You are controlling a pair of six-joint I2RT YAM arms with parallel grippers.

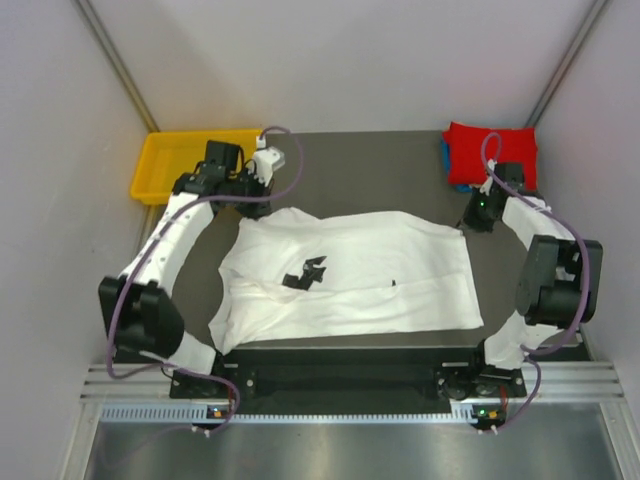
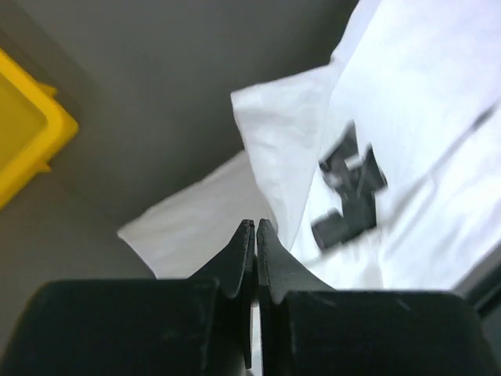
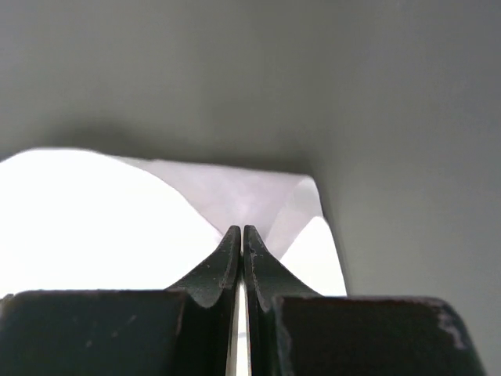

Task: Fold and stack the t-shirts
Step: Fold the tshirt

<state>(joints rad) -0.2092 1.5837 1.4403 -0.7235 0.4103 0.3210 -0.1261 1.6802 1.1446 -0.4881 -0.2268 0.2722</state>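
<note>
A white t-shirt (image 1: 350,275) with a small black print lies spread across the dark table. My left gripper (image 1: 260,200) is at its far left corner. In the left wrist view the left gripper (image 2: 255,224) has its jaws shut, and a fold of the white cloth (image 2: 274,157) runs up to the tips. My right gripper (image 1: 474,216) is at the far right corner. In the right wrist view the right gripper (image 3: 241,229) is shut, with the cloth (image 3: 250,196) tented up to the tips. A folded red t-shirt (image 1: 490,150) lies on a blue one (image 1: 447,160) at the back right.
A yellow plastic tray (image 1: 185,160) stands at the back left, just behind the left arm; its corner shows in the left wrist view (image 2: 31,149). Grey walls close in the table on the left, back and right. The shirt's near hem reaches the table's front edge.
</note>
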